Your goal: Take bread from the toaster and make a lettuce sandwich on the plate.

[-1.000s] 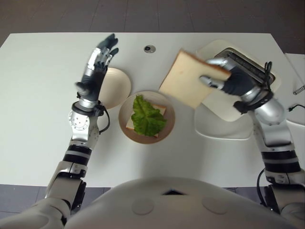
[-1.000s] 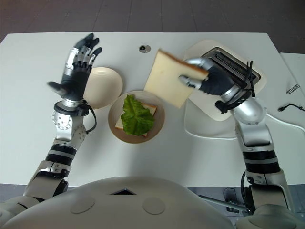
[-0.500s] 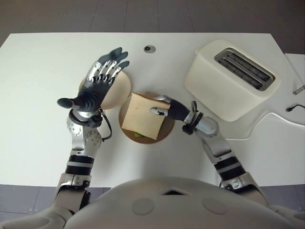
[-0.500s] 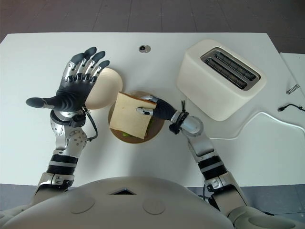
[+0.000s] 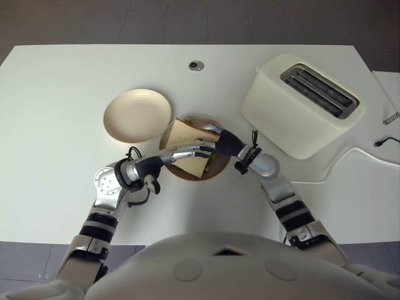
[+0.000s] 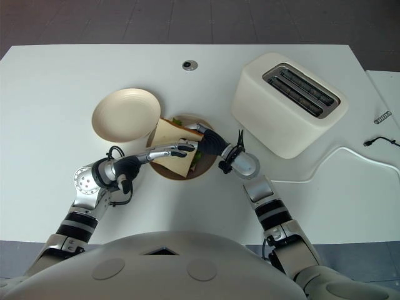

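On the brown plate [image 5: 201, 177]: the top slice of bread [image 5: 189, 133] lies on the sandwich, tilted, its far edge raised a little. A bit of green lettuce [image 5: 211, 162] peeks out under its near right edge.
My left hand [image 5: 167, 158]: open and holding nothing. I have it reaching in from the left, with the fingers [image 5: 194, 150] stretched straight across the near part of the slice.
My right hand [image 5: 226, 144]: at the right edge of the slice, touching it. I cannot tell whether it grips the bread or merely rests against it.
Toaster [image 5: 303, 106]: white, standing well to the right of the plate, its two slots facing up.
Cream dish [image 5: 137, 115]: just left of the plate and a little farther from me, close beside its rim.
Table [image 5: 50, 94]: white; everything stands on it.
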You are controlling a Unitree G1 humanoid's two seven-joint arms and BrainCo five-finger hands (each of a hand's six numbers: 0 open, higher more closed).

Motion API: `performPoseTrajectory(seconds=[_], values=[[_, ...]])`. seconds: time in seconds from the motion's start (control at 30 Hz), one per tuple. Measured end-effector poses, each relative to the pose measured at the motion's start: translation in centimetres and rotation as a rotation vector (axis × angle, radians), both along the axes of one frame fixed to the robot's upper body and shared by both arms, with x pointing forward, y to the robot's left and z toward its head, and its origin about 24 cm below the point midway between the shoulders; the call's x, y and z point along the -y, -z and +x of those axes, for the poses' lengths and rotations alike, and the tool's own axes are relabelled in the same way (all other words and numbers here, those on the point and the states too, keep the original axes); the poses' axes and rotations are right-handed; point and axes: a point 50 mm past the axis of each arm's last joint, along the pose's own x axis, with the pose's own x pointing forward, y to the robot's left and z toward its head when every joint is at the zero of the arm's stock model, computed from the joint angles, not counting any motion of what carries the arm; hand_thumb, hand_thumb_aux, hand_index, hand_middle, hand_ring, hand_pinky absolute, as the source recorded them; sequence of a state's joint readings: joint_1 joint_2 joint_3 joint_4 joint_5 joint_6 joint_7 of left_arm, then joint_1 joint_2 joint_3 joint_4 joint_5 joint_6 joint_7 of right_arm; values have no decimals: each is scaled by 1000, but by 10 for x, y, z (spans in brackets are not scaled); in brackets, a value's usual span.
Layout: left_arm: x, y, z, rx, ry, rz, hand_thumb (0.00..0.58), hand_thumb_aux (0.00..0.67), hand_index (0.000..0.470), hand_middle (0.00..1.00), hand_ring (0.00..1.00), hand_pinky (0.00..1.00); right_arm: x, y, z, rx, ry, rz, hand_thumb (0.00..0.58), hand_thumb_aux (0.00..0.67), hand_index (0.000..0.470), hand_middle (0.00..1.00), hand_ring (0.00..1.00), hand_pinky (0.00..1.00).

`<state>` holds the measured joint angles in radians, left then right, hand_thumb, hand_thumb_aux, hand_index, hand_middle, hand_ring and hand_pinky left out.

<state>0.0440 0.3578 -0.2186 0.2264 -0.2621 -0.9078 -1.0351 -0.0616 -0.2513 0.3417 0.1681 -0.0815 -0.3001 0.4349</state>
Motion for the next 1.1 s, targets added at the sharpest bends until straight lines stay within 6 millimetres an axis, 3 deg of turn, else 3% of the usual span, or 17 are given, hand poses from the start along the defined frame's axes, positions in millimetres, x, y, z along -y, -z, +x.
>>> performPoseTrajectory(seconds=[0.07,0.1,0.17,0.2,0.57,0.73,0.83,1.1], values=[[-1,6,7,31,-36,65,0,0,0,0,0,0,1,1,-1,-13,-2,-1,580,670,470,1000,1000,1000],[0,4,11,57,-48,74,0,0,0,0,0,0,1,1,-1,-15,-2,-2,521,457,321,1000,1000,1000],[1,5,13,73,-67,66,0,0,0,0,0,0,2,-1,-3,-21,-7,-5,379,276,194,1000,1000,1000],[1,6,13,73,-77,59,0,0,0,0,0,0,4,-1,-5,-27,-13,-6,0,0,0,1000,1000,1000],[6,7,10,95,-60,35,0,0,0,0,0,0,13,-8,-10,-36,2,31,0,0,0,1000,1000,1000],[7,8,9,95,-54,24,0,0,0,0,0,0,16,-32,-6,30,50,171,0,0,0,910,910,910],[6,18,8,34,-51,77,0,0,0,0,0,0,6,-49,-6,101,24,257,0,0,0,878,878,878],[6,18,9,29,-60,73,0,0,0,0,0,0,7,-50,-5,106,34,268,0,0,0,863,863,863]])
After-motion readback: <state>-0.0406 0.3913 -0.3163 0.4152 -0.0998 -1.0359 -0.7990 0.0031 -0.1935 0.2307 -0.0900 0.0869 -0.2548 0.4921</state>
